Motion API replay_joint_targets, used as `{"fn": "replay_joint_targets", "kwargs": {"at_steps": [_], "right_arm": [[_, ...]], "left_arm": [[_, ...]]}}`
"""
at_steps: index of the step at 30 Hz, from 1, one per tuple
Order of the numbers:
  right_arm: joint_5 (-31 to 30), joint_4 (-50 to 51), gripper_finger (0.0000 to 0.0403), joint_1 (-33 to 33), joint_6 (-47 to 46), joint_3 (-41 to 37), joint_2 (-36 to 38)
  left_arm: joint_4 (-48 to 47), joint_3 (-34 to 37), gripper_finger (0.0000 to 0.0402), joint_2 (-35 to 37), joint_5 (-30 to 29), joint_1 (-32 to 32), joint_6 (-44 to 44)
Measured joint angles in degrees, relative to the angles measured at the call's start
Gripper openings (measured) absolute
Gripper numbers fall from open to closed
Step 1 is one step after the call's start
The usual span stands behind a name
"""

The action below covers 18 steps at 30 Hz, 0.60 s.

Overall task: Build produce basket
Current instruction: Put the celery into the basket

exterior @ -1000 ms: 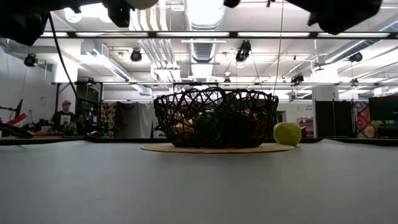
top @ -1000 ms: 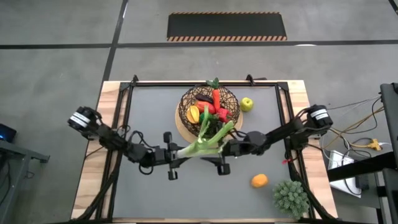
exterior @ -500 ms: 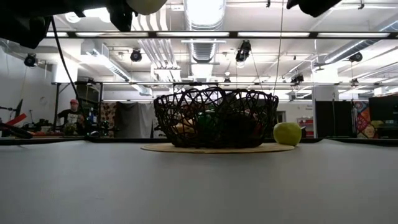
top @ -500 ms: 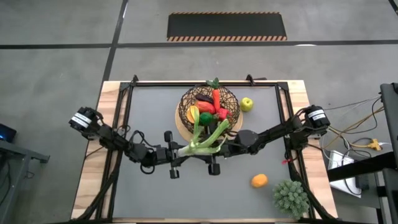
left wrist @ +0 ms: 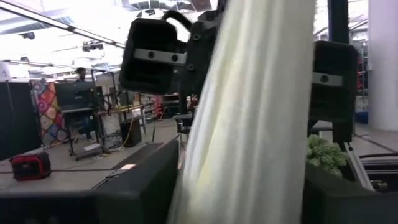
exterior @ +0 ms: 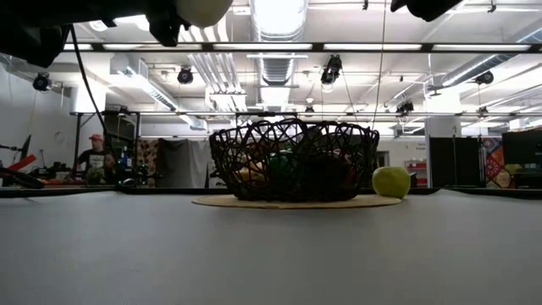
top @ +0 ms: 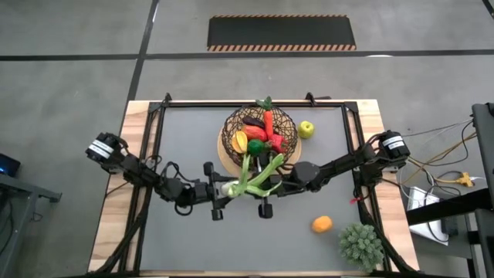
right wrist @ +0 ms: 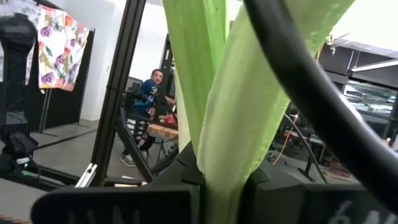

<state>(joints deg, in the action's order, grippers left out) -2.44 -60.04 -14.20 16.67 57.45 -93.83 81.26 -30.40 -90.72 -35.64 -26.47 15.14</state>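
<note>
A long white-green leek (top: 251, 174) hangs in the air over the table's middle, between my two grippers. Its leaves reach toward the basket (top: 231, 131), which holds a carrot (top: 268, 122), peppers and an eggplant. My right gripper (top: 270, 185) is shut on the leek's green part (right wrist: 230, 124). My left gripper (top: 222, 189) is at the white stalk (left wrist: 249, 112), which fills its wrist view. Whether the left gripper holds the stalk, I cannot tell. The basket (exterior: 292, 161) stands on its pale wooden disc. My right gripper pinches the leek's green leaves (right wrist: 217, 162) between its two fingers, close to where they fork. It comes roughly level from the table's right side, across the leek. The leek is lifted clear of the table, its white end (exterior: 203, 8) high in the low view.
A green apple (top: 306, 129) lies beside the basket on its right. An orange (top: 322, 224) and a spiky green plant (top: 361, 243) sit at the near right. The near left and the near middle of the grey mat are free room.
My right gripper has moved toward the table's left edge, up to the leek's green part. The leek's leaves have swung a little to the left with it, while the white end has stayed at my left gripper.
</note>
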Motion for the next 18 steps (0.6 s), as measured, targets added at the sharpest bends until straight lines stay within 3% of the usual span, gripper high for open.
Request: {"fn": "replay_joint_targets", "kwargs": {"at_steps": [6, 18], "right_arm": [[-0.9, 5.7, 0.0029, 0.0, 0.0, -0.1, 2.4], [-17.8, 30.1, 0.0029, 3.8, -0.8, 2.0, 12.9]], "left_arm": [[-0.1, 2.4, 0.0260, 2.4, -0.5, -0.1, 0.9], [-4.8, 12.5, 0.0268, 19.1, -0.7, -0.1, 7.9]]}}
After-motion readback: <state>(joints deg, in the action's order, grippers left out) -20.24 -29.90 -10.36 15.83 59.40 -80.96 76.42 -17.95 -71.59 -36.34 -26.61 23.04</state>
